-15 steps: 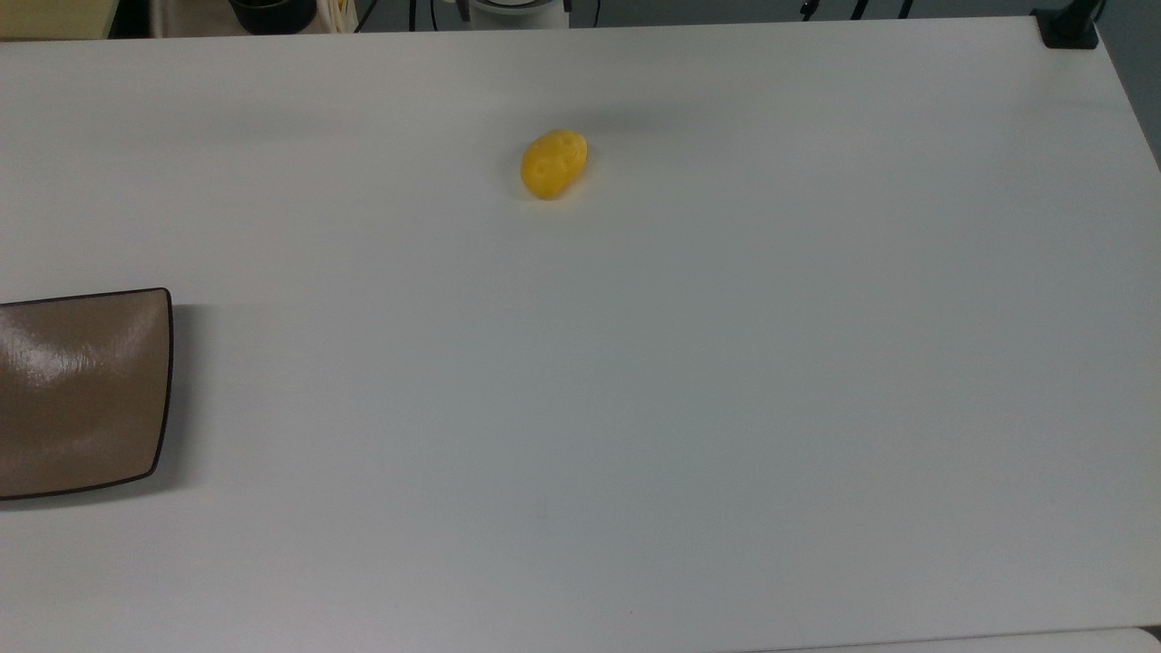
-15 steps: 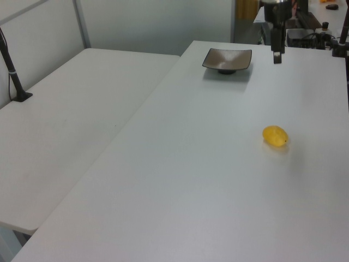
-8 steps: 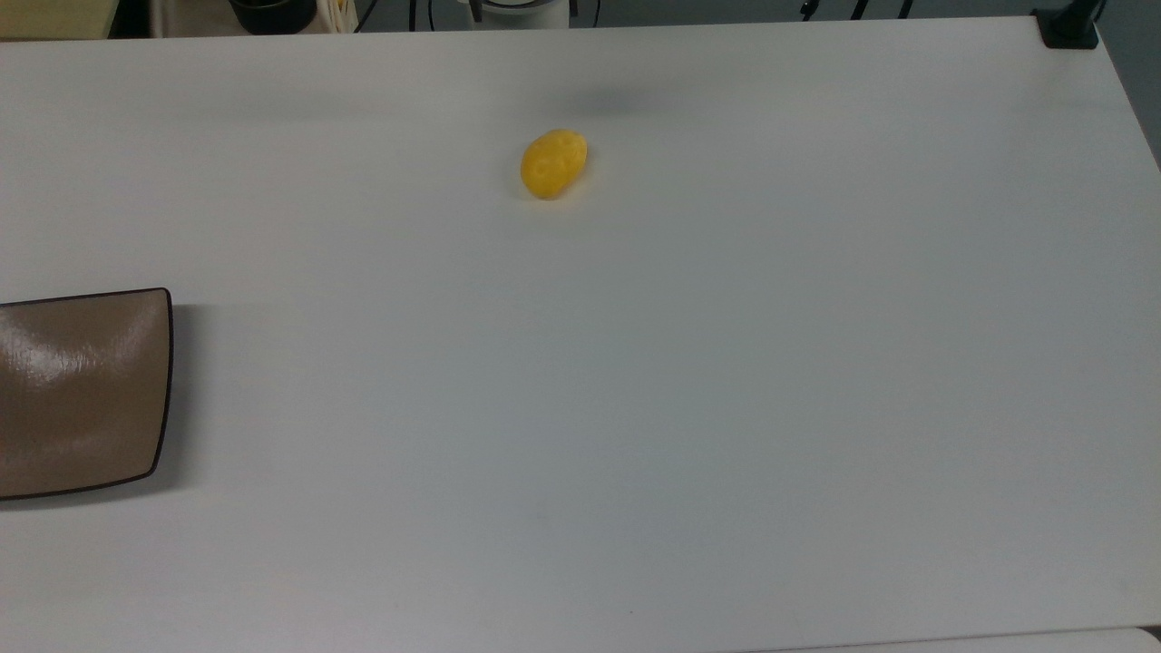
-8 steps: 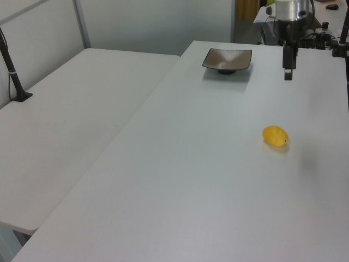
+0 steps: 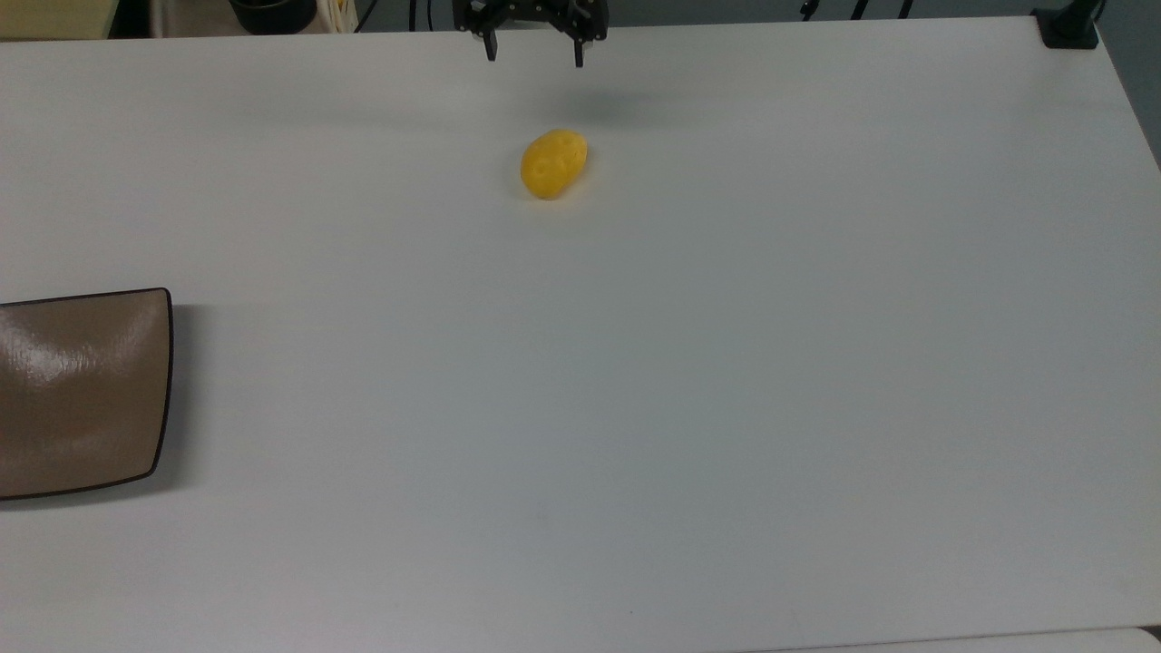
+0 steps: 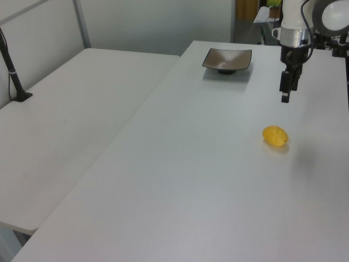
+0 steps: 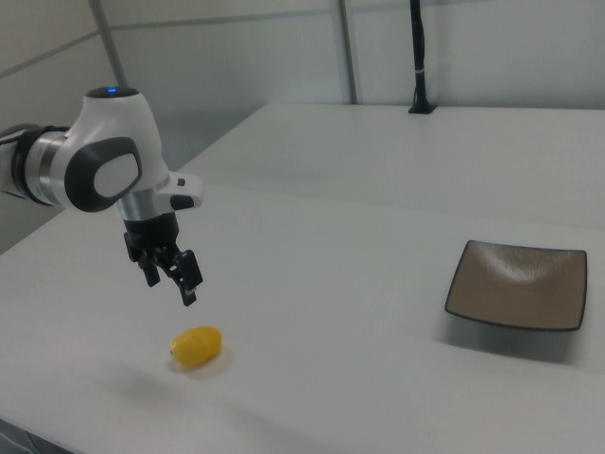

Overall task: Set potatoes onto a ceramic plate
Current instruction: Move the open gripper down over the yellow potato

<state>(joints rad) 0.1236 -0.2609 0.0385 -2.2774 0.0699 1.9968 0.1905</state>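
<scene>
Hovering above the white surface (image 5: 689, 381), the black two-finger end effector (image 5: 534, 56) hangs with fingers spread apart, holding nothing, near the small bright yellow oval potato (image 5: 553, 163) lying on the surface. Well apart, at the top view's left edge, sits the glossy tan-brown squarish ceramic plate (image 5: 82, 390).

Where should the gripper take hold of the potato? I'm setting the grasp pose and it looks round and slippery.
Grip the potato across its narrow middle, coming straight down from above. It lies flat on the bare table, long axis tilted in the top view, so turn the open gripper to close on its long sides, not its tapered ends.
</scene>
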